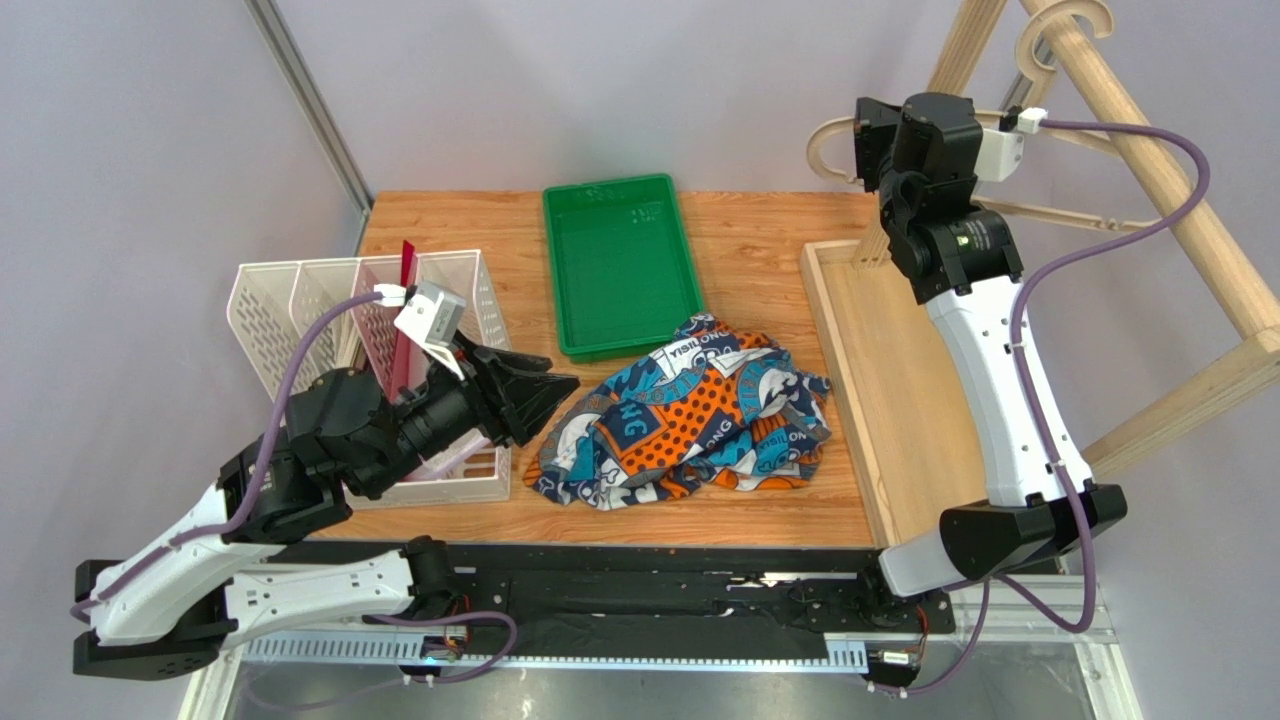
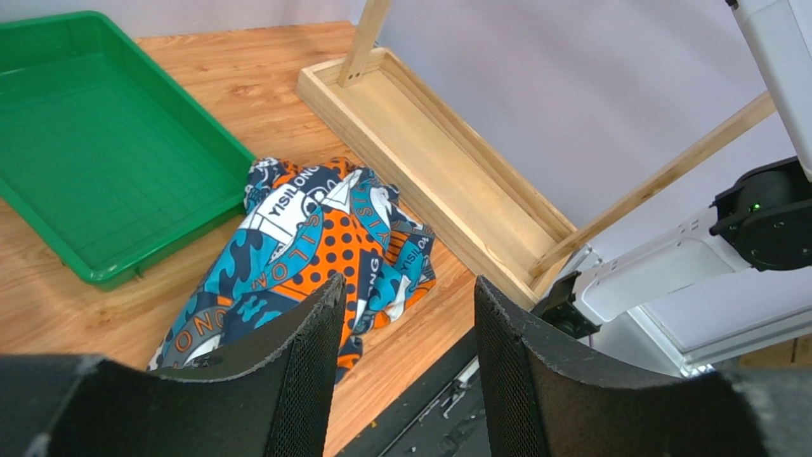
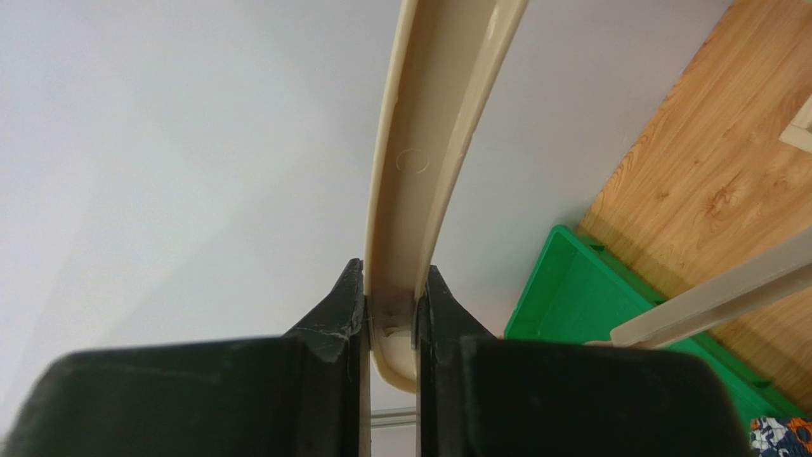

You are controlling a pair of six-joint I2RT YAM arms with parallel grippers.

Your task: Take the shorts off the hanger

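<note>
Beside the tray (image 1: 624, 270) edge, shorts (image 1: 684, 420) lie free; left fingers (image 2: 305, 381) wide, empty; right fingers (image 3: 334, 333) pinch hanger (image 3: 438, 143).

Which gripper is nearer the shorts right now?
Left. The left gripper sits open just off the left edge of the shorts; the right gripper is up by the rack, clamped on the hanger, well away from them.

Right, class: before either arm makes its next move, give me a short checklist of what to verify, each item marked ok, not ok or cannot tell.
1. Shorts off the hanger, lying on the table: ok.
2. Right gripper fingers closed on the hanger: ok.
3. Left gripper fingers open, holding nothing: ok.
4. Left gripper clear of the shorts, not touching the cloth: ok.
5. Shorts apart from the green tray: cannot tell.
</note>
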